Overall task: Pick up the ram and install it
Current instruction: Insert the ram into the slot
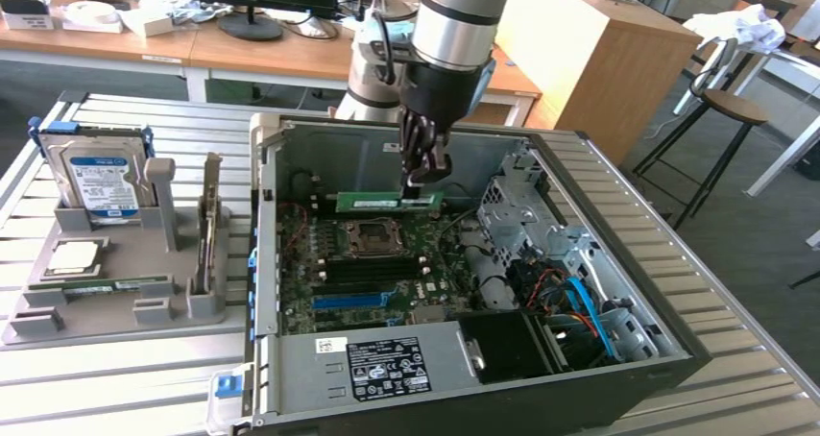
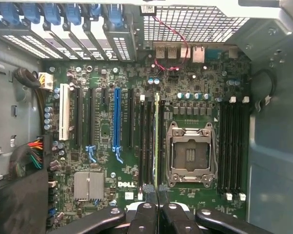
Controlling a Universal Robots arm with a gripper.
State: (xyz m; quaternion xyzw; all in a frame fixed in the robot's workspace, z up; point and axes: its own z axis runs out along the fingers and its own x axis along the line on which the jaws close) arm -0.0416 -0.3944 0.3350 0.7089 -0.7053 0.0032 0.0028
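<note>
My fingers (image 2: 147, 210) are clamped together on the stick of memory (image 1: 388, 202), gripping it by its top edge near one end. The stick hangs level and on edge inside the open computer case (image 1: 647, 263). It sits above the green main board (image 1: 336, 280) and is not yet seated, as far as I can judge from the exterior view.

Through the wrist view I look straight down the stick's thin edge (image 2: 156, 136). It lies along the bank of black slots (image 2: 147, 141) just beside the metal processor socket (image 2: 191, 155).

To do this well, I judge the stick has to run exactly parallel to one slot and sit centred over it, not straddling two neighbours. From here its edge seems to sit at the socket side of the bank, and I cannot tell which slot lies directly beneath it.

My gripper (image 1: 424, 179) holds off-centre, so any push could tip the free end; the travel should be straight down and slow. The end clips are too small for me to read, and I cannot tell the notch position either. A skewed entry risks bending the board.
</note>
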